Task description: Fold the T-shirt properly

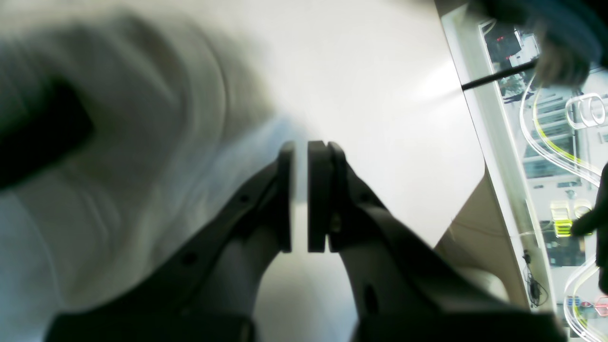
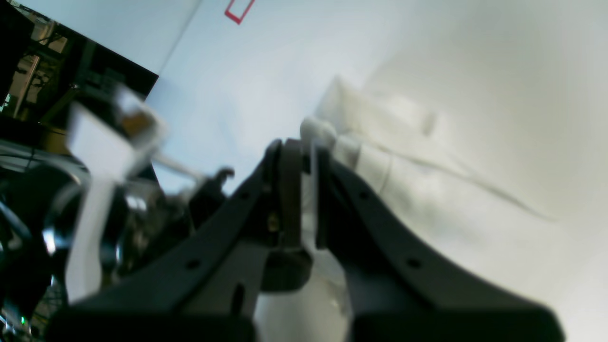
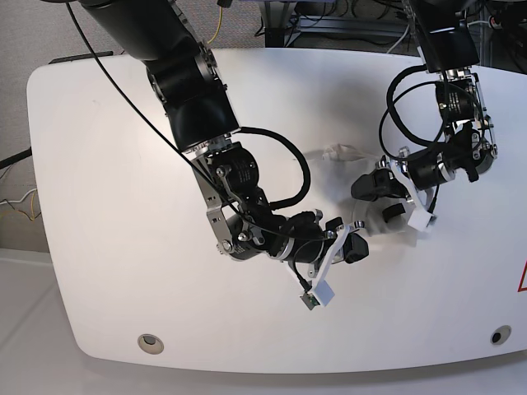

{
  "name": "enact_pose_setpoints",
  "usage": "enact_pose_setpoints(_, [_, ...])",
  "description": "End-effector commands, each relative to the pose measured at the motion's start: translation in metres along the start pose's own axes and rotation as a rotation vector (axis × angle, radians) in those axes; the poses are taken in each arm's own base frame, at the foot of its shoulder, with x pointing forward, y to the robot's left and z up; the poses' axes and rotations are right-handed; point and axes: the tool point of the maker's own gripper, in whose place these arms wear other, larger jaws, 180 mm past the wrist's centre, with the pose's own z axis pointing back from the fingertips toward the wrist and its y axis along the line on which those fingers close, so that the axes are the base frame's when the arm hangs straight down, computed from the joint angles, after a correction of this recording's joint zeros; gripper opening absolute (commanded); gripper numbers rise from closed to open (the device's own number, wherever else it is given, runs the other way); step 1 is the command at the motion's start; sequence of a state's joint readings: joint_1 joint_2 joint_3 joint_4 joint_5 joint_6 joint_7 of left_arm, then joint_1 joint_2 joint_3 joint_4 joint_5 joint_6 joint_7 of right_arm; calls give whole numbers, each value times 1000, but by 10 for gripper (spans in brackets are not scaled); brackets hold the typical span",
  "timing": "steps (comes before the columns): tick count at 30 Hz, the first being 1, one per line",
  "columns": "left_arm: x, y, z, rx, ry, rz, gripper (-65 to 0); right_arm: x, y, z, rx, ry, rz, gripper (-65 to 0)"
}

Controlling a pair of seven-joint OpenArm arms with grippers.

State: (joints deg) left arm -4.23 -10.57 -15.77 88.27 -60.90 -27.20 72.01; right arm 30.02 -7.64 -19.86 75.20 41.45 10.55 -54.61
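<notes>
**Both grippers closed at the bunched shirt in the middle of the table**

The white soft cotton T-shirt [image 3: 350, 193] lies crumpled in a small heap on the white glossy tabletop [image 3: 107, 189], between the two arms and mostly hidden by them in the base view; a black patch of its print can be seen. The right gripper [image 2: 308, 156] has its dark jaws pressed together on a rolled edge of the cloth, and a thin white fold shows between them; the rest of the fabric spreads to the right of the jaws in the right wrist view, with long creases. The left gripper [image 1: 300, 156] is clenched too, with only a narrow slit between its flat black pads [image 1: 317, 194]; the slit shows pale and no cloth can be made out in it; the blurred folds of the shirt [image 1: 142, 142] lie just beside it, to the left in the left wrist view, and bare tabletop lies beyond the tips.

The table has rounded corners and a small round hole [image 3: 149, 341] near its front edge; a red marking [image 3: 522, 280] sits at its right edge; black cables [image 3: 107, 90] run along the arms; behind the table stand grey floor and dark frames.
</notes>
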Motion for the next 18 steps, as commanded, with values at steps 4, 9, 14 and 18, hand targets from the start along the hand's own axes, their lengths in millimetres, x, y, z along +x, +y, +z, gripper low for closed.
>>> enact_pose_setpoints(4, [5,-1,7,-5,-33,-11,-619,7,-2,-5,-14,-3,28,-620])
enact_pose_setpoints(9, [-2,3,10,7,-32,9,-619,7,-5,-7,-28,-7,32,-620])
enact_pose_setpoints(14, [-6,10,18,28,-43,33,-619,8,-4,-7,-19,-17,54,-620])
enact_pose_setpoints(18, [-9,12,19,32,-42,39,-619,5,-5,-9,-14,-4,60,-620])
